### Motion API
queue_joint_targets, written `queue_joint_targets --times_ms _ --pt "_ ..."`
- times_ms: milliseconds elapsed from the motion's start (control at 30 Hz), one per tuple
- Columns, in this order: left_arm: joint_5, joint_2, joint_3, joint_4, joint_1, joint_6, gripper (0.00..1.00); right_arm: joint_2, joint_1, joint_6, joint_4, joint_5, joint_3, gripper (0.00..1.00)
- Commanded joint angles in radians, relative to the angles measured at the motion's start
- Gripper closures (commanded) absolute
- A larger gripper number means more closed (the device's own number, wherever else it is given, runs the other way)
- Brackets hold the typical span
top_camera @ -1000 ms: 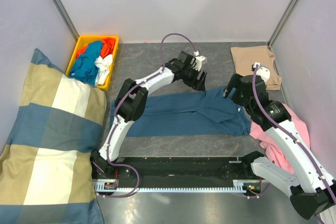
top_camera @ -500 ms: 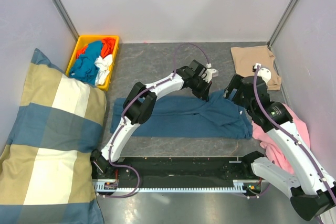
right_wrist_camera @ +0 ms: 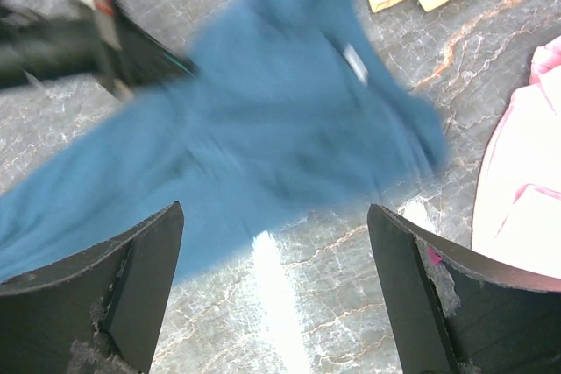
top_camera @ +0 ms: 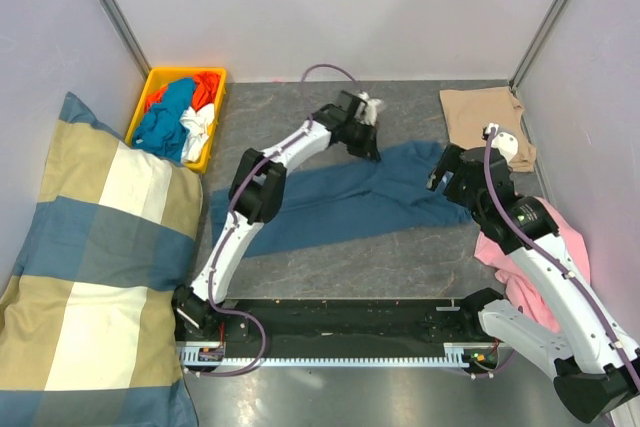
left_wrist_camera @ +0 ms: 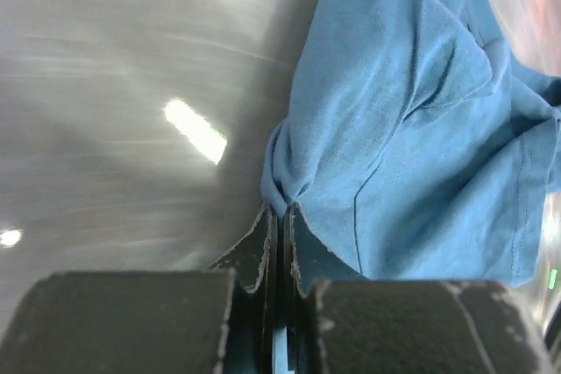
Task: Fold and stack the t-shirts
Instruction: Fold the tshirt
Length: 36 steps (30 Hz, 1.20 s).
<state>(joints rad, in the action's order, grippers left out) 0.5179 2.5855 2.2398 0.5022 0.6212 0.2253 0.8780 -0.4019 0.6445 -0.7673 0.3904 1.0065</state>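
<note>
Cloth of the teal-blue trousers [top_camera: 340, 202] lies across the middle of the tabletop [top_camera: 400, 257]. Its long axis goes in a slant from the near left to the far right. On the far edge, a little right of the middle, the left claw [top_camera: 365, 142] is closed tight on a small fold of the trousers; the left wrist view shows the cloth bunched up between the two jaws. The right end of the trousers lies under the right claw [top_camera: 440, 175], which is wide open, holds nothing and hangs above the cloth without touching it. So I judge that the right arm is the nearer one to take this free right end, by going down. The tan t-shirt [top_camera: 480, 117] lies folded in the far right corner, apart from the blue trousers.
</note>
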Motion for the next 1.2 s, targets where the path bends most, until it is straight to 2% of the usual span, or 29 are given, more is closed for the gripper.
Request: queue_joint_targets --times_ms 0,200,267,300,333,467,567,633,700,733,800,933,967,1167 --pt "-0.113 0.056 0.116 -0.066 -0.199 0.292 0.98 -0.004 0.000 0.023 0.002 0.007 -0.016 0.05" --pt "-0.190 0.085 0.126 -0.252 -0.354 0.586 0.98 0.015 -0.002 0.038 0.011 -0.013 -0.025 0.05" --pt "-0.194 0.094 0.135 -0.293 -0.392 0.650 0.67 0.022 0.000 0.041 0.019 -0.025 -0.028 0.05" --pt "-0.193 0.097 0.138 -0.321 -0.402 0.661 0.48 0.026 0.000 0.041 0.020 -0.028 -0.029 0.05" --pt "-0.188 0.097 0.138 -0.332 -0.409 0.667 0.01 0.026 -0.002 0.041 0.022 -0.036 -0.031 0.05" --pt "-0.135 0.055 0.116 -0.341 -0.429 0.657 0.00 0.039 -0.002 0.035 0.036 -0.051 -0.052 0.04" --pt "-0.105 -0.034 0.026 -0.349 -0.429 0.620 0.00 0.056 0.000 0.035 0.074 -0.117 -0.095 0.03" --pt "-0.093 -0.118 -0.060 -0.343 -0.428 0.564 0.00 0.065 -0.003 0.046 0.130 -0.214 -0.152 0.04" --pt "-0.114 -0.183 -0.158 -0.321 -0.423 0.502 0.00 0.082 -0.003 0.088 0.189 -0.281 -0.230 0.07" --pt "-0.139 -0.249 -0.193 -0.279 -0.422 0.430 0.00 0.088 -0.006 0.110 0.270 -0.365 -0.259 0.08" --pt "-0.229 -0.324 -0.318 -0.255 -0.411 0.361 0.00 0.119 -0.038 0.185 0.357 -0.425 -0.331 0.12" --pt "-0.367 -0.482 -0.514 -0.234 -0.410 0.226 0.00 0.275 -0.191 0.273 0.518 -0.374 -0.332 0.08" --pt "-0.413 -0.528 -0.544 -0.226 -0.411 0.212 0.00 0.315 -0.269 0.282 0.534 -0.355 -0.316 0.06" --pt "-0.455 -0.616 -0.663 -0.215 -0.431 0.155 0.00 0.645 -0.498 0.409 0.667 -0.289 -0.161 0.02"
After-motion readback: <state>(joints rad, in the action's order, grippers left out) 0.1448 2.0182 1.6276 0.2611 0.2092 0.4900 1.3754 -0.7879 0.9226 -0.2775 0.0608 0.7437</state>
